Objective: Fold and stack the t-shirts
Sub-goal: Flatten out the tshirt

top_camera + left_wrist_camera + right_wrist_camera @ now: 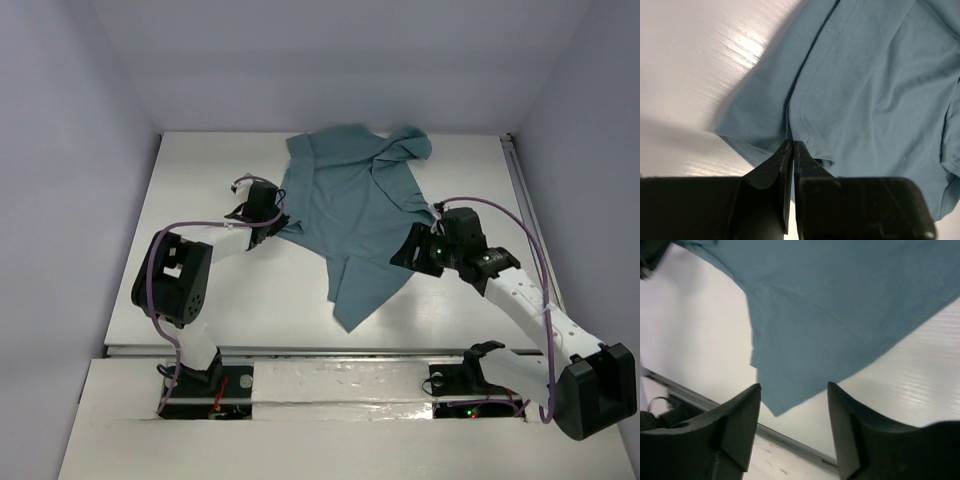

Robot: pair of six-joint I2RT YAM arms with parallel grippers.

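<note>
My left hand [791,144] is clamped on the left edge of the shirt [350,205], pinning it mid-tabletop [225,310]. My right hand [794,390] hovers spread apart over the right edge, ready to grab.

T-shirt [355,215] is plain dusty teal, no print; hem stitching same colour, folds read darker. Table [250,290] is white w/ faint fine streaks and a bright glare patch in the left wrist view. Walls [70,150] are pale lavender-grey. Left gripper [792,145] & right gripper [794,386] are both matt black. Left arm [215,240] & right arm [525,300] have white links and black joint housings. Cables [543,275] are purple. Green lights [437,252] are tiny, on the right arm's wrist. Red wire [218,383] shows by the left base. Near ledge [340,385] is off-white, scuffed.
</note>
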